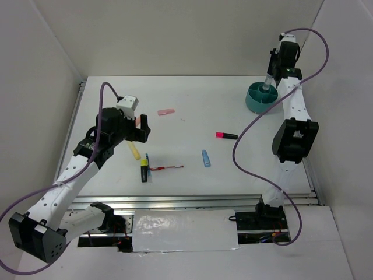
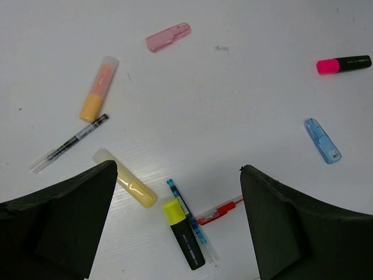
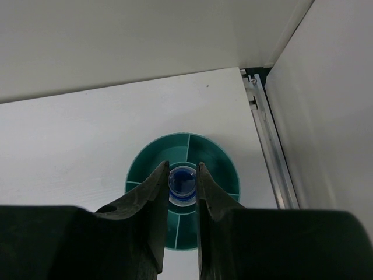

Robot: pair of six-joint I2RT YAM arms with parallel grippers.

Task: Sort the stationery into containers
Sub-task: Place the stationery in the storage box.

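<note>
Stationery lies scattered over the white surface (image 1: 192,99) — and in the upper right of the overhead view the right end effector (image 1: 270,76) hangs straight above the teal organiser cup (image 1: 254,102), jaws closed on a blue-ended marker (image 3: 182,182) held upright, its lower end over the cup's open top. From the right wrist view the marker's round blue end sits pinched between the two fingers (image 3: 154,192), dead over the hub where the cup's dividers meet; which compartment it lines up with, I cannot tell. Over at the left of the overhead view, the left end effector (image 1: 141,127) hovers wide open, gripping nothing, above a cluster of pieces. Its wrist view lays them out: an orange highlighter (image 2: 99,88) at upper left, a thin clear-and-black pen (image 2: 69,143) just beneath it, and a pale yellow highlighter (image 2: 125,178) slanting down toward the bottom centre. There a yellow-capped black highlighter (image 2: 182,232) lies touching a slim blue pen (image 2: 173,190), with a red pen (image 2: 218,211) angling off to the right of them. Well apart from that cluster — a translucent pink piece (image 2: 168,37) at the top of the frame, a pink-and-black highlighter (image 2: 344,64) at the upper right edge, and a pale blue piece (image 2: 322,140) below it on the right side.
</note>
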